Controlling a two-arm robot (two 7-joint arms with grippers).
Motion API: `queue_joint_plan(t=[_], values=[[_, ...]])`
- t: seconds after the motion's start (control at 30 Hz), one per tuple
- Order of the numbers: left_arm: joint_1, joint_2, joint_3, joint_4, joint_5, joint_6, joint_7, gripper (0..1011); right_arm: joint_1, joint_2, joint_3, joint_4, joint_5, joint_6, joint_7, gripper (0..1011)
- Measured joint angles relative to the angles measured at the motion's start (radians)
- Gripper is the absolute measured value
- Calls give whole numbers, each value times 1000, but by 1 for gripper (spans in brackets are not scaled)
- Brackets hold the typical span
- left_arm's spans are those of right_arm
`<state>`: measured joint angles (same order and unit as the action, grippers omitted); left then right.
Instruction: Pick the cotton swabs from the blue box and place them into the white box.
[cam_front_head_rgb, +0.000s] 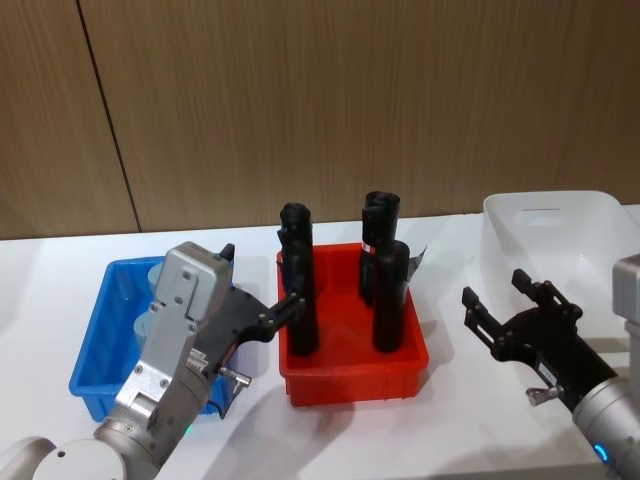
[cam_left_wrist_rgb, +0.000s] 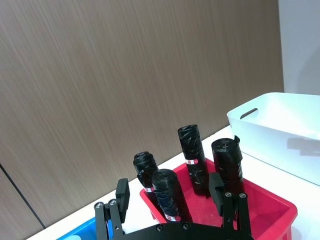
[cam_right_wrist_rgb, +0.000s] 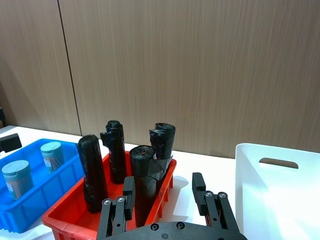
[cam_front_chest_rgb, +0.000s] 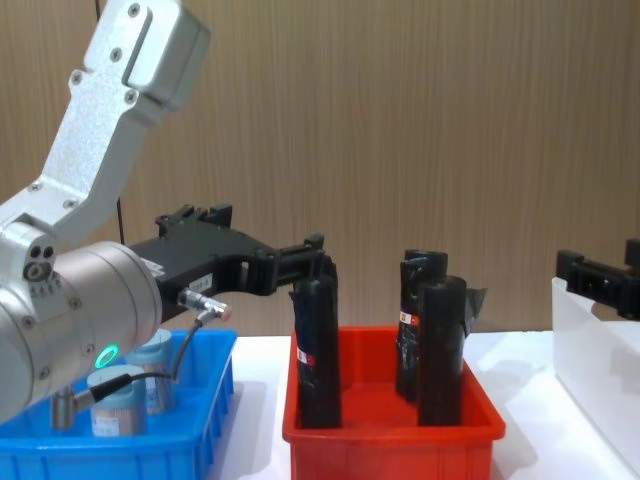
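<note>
Left of the shallow red plastic bin (cam_front_head_rgb: 350, 385) of tall black rolls (cam_front_head_rgb: 300, 290), the head view shows the bright blue rectangular plastic box (cam_front_head_rgb: 88, 350). It holds the clear, pale-blue-lidded cotton swab jars (cam_front_head_rgb: 150, 272), partly hidden by the left gripper (cam_front_head_rgb: 260, 277), whose jaws gape empty. Right of the bin, the right gripper (cam_front_head_rgb: 495, 287) hangs open and empty beside the translucent white plastic box (cam_front_head_rgb: 500, 235), whose visible interior is bare.

Left wrist view: spread fingers (cam_left_wrist_rgb: 122, 192), nothing between them.

Right wrist view: two jars (cam_right_wrist_rgb: 52, 156) stand in the blue box left of the bin.

Chest view: the left gripper (cam_front_chest_rgb: 262, 242) hovers above the blue box's side nearest the bin.

By my judgement nothing is transferred yet, and both jars are left to move.
</note>
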<state>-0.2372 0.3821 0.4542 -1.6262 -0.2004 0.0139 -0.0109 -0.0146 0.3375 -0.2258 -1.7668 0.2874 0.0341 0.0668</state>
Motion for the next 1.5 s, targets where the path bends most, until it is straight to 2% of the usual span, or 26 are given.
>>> queue_joint_plan(t=[1.5], values=[[-2, -3, -1, 1, 2, 5, 0, 1004, 0, 0, 0, 0, 0, 0, 0, 711]])
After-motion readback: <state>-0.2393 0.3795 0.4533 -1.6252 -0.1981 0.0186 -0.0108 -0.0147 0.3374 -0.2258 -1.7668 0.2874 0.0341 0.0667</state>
